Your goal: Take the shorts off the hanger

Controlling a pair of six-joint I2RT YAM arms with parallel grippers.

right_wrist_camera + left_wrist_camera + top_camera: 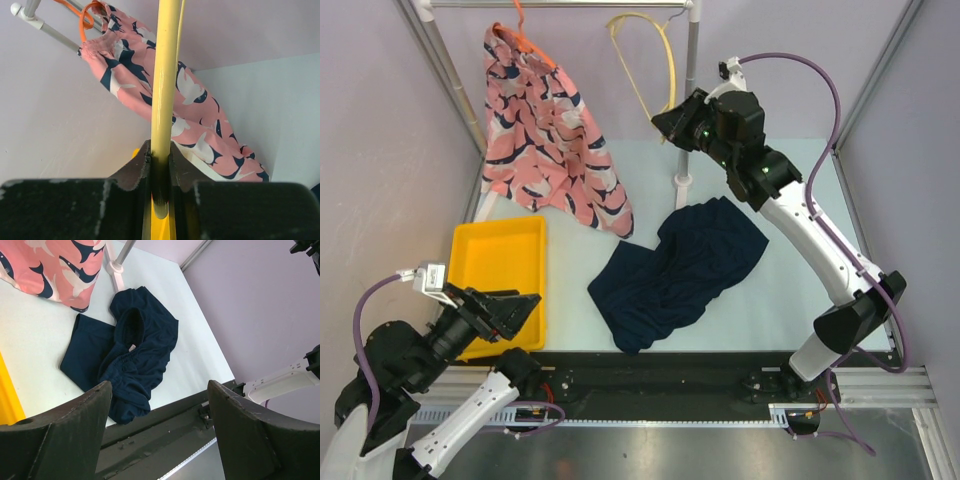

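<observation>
The navy shorts (680, 275) lie crumpled in a loose heap on the counter (740, 310), off any hanger, roughly in the middle between the two arms. The pink shorts (550, 150), printed with navy and white shapes, hang by the waistband from an orange hanger (520, 25) hooked on the rail (560, 5) at the back left. Their lower edge comes down to the counter just behind a yellow bin (500, 265).

The right fingers (665, 125) are raised at the back, right of the pink shorts and well apart from them. They are pressed together on the thin bar of a bare yellow hanger (165, 75), which runs straight up from between them in the right wrist view. The pink shorts show beyond that bar, not touching the fingers. The navy shorts lie below and in front of this arm, untouched.

The left fingers (525, 318) are spread wide and hold nothing. They hover high at the near left, over the near corner of the bin. In the left wrist view the navy shorts lie ahead of the gap between them, well apart from both tips.
</observation>
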